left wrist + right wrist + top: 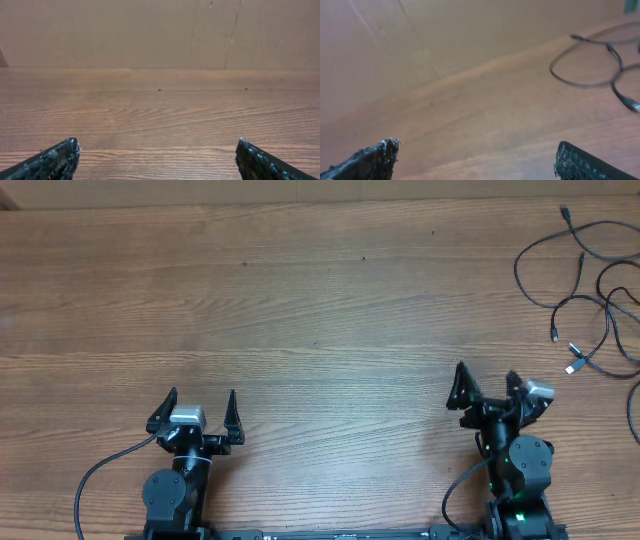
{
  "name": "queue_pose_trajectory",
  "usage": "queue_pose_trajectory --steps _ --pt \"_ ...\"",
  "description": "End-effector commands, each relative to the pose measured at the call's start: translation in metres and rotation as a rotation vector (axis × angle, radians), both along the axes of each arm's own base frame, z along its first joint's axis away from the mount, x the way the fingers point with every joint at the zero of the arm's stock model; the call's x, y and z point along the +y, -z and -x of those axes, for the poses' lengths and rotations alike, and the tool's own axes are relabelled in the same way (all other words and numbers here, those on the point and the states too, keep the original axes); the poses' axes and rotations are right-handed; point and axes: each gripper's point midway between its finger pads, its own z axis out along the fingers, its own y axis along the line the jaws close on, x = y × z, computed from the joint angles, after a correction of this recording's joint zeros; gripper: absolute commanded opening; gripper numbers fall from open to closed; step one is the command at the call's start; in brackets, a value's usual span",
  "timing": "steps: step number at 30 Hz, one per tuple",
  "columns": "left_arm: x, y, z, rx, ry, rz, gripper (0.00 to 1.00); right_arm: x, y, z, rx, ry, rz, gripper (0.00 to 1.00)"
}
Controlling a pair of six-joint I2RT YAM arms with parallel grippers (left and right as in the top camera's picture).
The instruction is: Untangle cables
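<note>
Well apart from right claw [486, 373], cables [606, 304]

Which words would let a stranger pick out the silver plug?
On the wooden table, look to the far right, where thin black cables lie looped. Among their ends, the plug nearest the right gripper is silver; most others look dark.

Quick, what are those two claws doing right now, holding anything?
Left gripper: open, holding nothing.
Right gripper: open, holding nothing; the cables lie apart from it.
</note>
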Motion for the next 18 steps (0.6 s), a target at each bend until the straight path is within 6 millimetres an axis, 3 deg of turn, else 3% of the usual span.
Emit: queue_pose_trajectory --steps 1,6,12,18 --pt "-0.001 0.0 0.0 -0.006 0.007 -0.021 1.0 -0.006 0.001 0.008 -0.003 0.023 0.01 1.0" --pt "-0.001 0.0 0.0 -0.006 0.008 -0.021 0.99 -0.006 0.008 0.019 0.022 0.02 0.014 1.0" --pt "-0.001 0.0 0.0 -0.006 0.008 -0.021 1.0 0.0 -0.03 0.026 -0.142 -0.028 0.134 1.0" --pt "-0.001 0.0 0.0 -0.006 0.008 -0.021 1.0 0.0 -0.029 0.025 -0.135 -0.033 0.148 1.0"
